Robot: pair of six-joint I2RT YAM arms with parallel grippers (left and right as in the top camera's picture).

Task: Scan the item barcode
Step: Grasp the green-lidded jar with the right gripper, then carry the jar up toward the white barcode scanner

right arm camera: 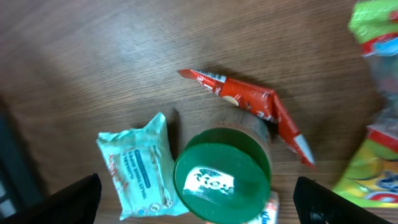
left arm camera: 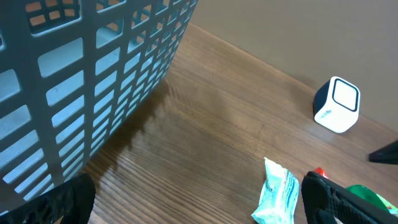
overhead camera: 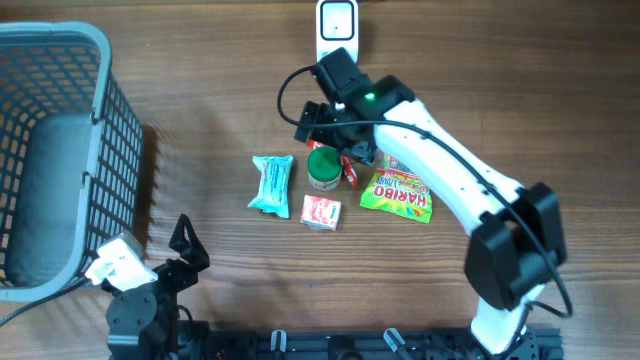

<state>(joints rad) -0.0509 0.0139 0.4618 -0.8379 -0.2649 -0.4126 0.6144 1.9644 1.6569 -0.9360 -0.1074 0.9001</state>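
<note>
Overhead gives the layout: scanner [overhead camera: 338, 22] at the far edge, basket [overhead camera: 60, 40] left, jar [overhead camera: 323, 170] mid-table by the right gripper [overhead camera: 325, 130]. Only the right wrist shows the red packet [right arm camera: 249, 99] plainly, lying against the jar, long axis diagonal. Jar upright, green lid up. Both grippers spread wide, empty; left gripper [overhead camera: 188, 250] is near the basket.

Colours on the brown wood-grain surface [overhead camera: 220, 110]: mostly green, red, teal & white.
Basket [overhead camera: 120, 130] grey-blue w/ open grid pattern; scanner [overhead camera: 338, 22] white front, dark navy sides; jar [overhead camera: 324, 168] w/ dark green lid, white label in the middle; wrapper [right arm camera: 249, 99] red w/ white tip; pack [overhead camera: 272, 184] pale teal w/ white panel; Haribo bag [overhead camera: 397, 195] lime-yellow, red lettering; small box [overhead camera: 321, 211] red & white; right arm [overhead camera: 450, 165] white w/ black joints, green light.
</note>
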